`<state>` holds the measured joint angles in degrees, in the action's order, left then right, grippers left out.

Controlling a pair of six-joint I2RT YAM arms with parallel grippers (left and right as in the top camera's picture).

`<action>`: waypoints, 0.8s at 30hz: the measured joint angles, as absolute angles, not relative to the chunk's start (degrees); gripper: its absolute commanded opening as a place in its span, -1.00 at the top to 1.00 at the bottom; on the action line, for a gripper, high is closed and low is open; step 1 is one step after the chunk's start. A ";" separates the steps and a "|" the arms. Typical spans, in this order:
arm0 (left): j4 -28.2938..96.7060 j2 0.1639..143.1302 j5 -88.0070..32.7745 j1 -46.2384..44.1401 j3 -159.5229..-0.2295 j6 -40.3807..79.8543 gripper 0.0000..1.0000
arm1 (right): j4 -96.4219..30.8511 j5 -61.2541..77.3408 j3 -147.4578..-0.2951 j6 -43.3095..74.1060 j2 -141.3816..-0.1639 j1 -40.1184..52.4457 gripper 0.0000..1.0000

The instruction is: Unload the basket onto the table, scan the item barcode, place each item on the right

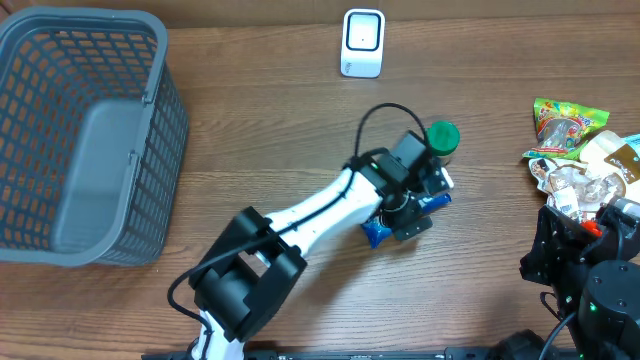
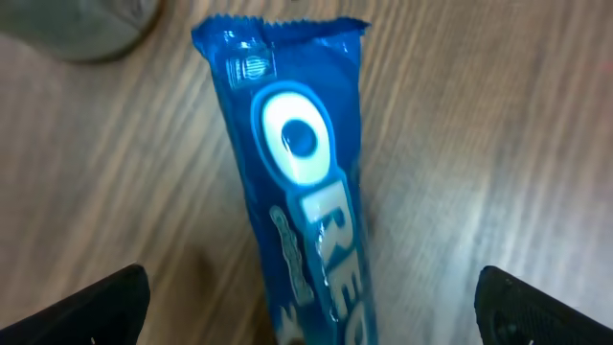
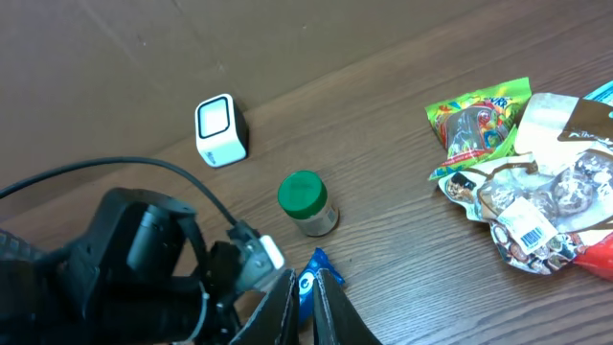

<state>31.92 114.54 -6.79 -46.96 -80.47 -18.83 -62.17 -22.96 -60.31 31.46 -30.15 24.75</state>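
A brown wood-grain table (image 1: 250,120) fills the overhead view, its grain running from nine o'clock to three o'clock, evenly lit.

Blue Oreo pack (image 2: 299,182), white lettering; green jar lid (image 1: 443,134).

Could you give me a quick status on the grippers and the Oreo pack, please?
Left gripper open over Oreo pack; pack flat on table, not gripped. Right gripper shut, empty. Green-lidded jar stands close beside pack.
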 measured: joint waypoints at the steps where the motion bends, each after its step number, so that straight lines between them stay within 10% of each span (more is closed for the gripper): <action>1: 31.33 114.54 -5.43 -47.31 -80.47 -19.16 -0.99 | -62.19 -22.94 -60.31 31.48 -30.15 24.75 0.82; 24: 29.85 114.54 -10.39 -45.39 -80.55 -21.23 -0.81 | -62.17 -22.96 -60.31 31.48 -30.15 24.75 0.82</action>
<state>29.85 114.54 -10.39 -45.39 -80.55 -21.23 -62.17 -22.96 -60.31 31.48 -30.15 24.75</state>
